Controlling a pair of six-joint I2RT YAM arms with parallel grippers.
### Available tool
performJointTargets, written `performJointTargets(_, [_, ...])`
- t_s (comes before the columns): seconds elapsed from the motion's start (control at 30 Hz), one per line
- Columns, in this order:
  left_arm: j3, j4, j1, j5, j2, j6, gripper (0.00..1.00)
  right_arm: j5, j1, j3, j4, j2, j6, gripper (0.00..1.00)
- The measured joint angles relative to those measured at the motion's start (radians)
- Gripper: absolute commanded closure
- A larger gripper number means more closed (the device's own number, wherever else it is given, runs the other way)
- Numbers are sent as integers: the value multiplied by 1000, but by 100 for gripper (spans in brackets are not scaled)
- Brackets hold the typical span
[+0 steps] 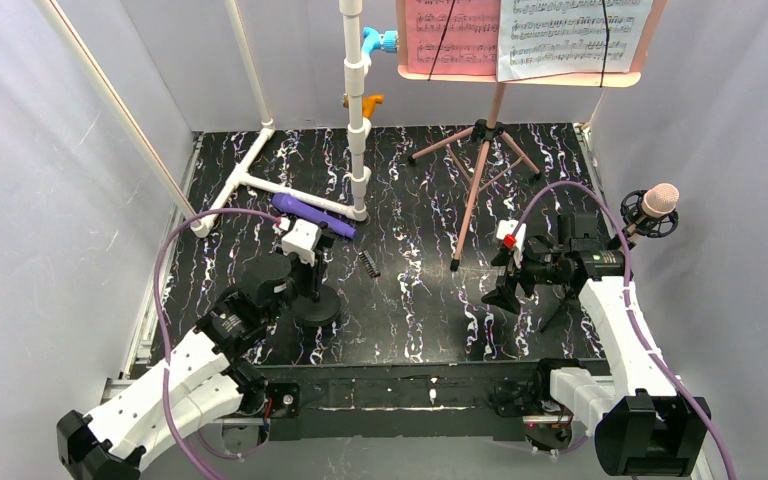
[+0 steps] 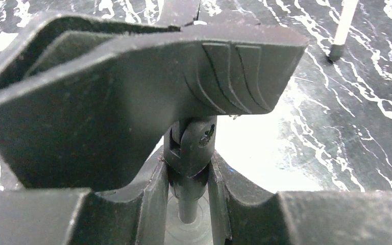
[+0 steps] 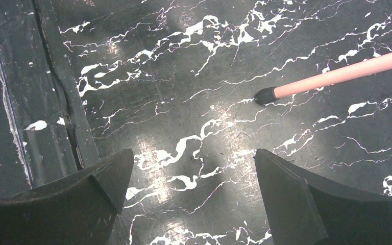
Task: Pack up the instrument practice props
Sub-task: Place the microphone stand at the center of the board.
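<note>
Purple tube (image 1: 312, 213) lies on the counter (image 1: 420, 300) beside the white pipe frame (image 1: 290, 188), just behind the left pincer (image 1: 310, 278) and apart from it. The left pincer is clamped on the stem of a small black stand (image 2: 189, 153) with a round base. The music stand (image 1: 497, 100) is upright right of centre, with a pink sheet (image 1: 450, 35) and a white sheet (image 1: 572, 35) on its desk. The right pincer (image 1: 507, 292) hovers over the counter with jaws wide apart, holding nothing. It is near the stand's front foot (image 3: 265, 95), to its right, not touching.
</note>
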State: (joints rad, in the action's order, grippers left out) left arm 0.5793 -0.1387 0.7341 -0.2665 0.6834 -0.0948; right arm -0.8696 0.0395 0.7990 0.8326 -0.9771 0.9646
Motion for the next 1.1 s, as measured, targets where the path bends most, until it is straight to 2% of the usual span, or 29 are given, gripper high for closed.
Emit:
performJointTargets(0.73, [0,33,-350,77,40,-92,100,4,0,-10,-5,0,0,2])
performJointTargets(1.1, [0,133,-444,70,137,-131,100,4,0,-10,-5,0,0,2])
